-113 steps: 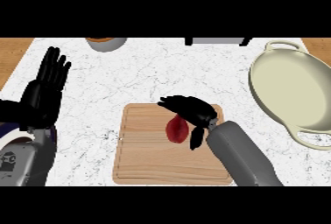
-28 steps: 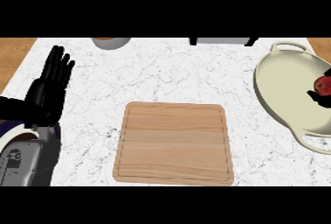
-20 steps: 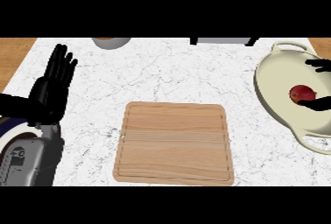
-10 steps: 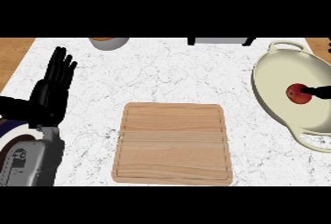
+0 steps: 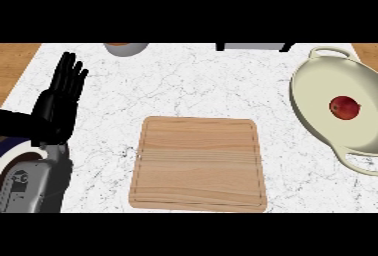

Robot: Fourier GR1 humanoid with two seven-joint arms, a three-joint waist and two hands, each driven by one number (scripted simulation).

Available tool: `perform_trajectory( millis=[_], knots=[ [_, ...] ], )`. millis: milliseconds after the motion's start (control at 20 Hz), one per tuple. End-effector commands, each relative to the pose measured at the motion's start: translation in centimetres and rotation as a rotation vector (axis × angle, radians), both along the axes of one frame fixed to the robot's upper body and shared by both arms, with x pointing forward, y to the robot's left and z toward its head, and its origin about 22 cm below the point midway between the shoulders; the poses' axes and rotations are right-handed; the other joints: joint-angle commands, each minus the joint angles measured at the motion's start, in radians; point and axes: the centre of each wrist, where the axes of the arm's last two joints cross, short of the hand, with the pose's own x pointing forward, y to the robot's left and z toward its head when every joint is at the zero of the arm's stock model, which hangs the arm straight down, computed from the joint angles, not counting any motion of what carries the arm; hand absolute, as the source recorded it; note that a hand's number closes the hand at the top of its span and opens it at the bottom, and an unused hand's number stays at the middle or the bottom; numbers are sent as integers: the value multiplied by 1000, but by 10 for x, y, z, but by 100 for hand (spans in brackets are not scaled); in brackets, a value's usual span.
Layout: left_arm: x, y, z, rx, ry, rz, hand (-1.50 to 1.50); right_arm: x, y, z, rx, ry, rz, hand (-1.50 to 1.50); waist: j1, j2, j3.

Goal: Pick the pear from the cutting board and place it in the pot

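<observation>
The red pear (image 5: 345, 107) lies inside the cream pot (image 5: 317, 120) at the worktop's (image 5: 199, 85) right. The board (image 5: 198, 164) sits mid-worktop. The left hand (image 5: 62, 97) rests at the left edge, fingers straight and upward.

White marbled counter (image 5: 192, 85), wooden edges

Red pear (image 5: 345, 107) lies inside cream pot (image 5: 317, 117), right of wooden cutting board (image 5: 199, 164) on white marble counter (image 5: 192, 82). Left hand (image 5: 59, 102) rests open at left edge, fingers up.
</observation>
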Motion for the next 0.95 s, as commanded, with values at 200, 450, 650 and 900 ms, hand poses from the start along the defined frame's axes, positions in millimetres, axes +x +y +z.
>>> perform_trajectory(
  millis=[200,450,650,900],
  knots=[
    [-4,1,-4,-2,-10,3,0,-56,-52,5,89,-73,-36,-150,9,8,3],
    [6,-15,9,5,-25,-19,0,-62,-64,29,77,-70,-70,-150,15,11,5],
    [-5,-1,-4,1,-20,6,0,-96,-86,28,89,-81,-76,-150,15,13,7],
    [1,-3,6,-15,-19,-11,0,-112,-97,36,73,-87,-96,-150,10,13,9]
  ],
)
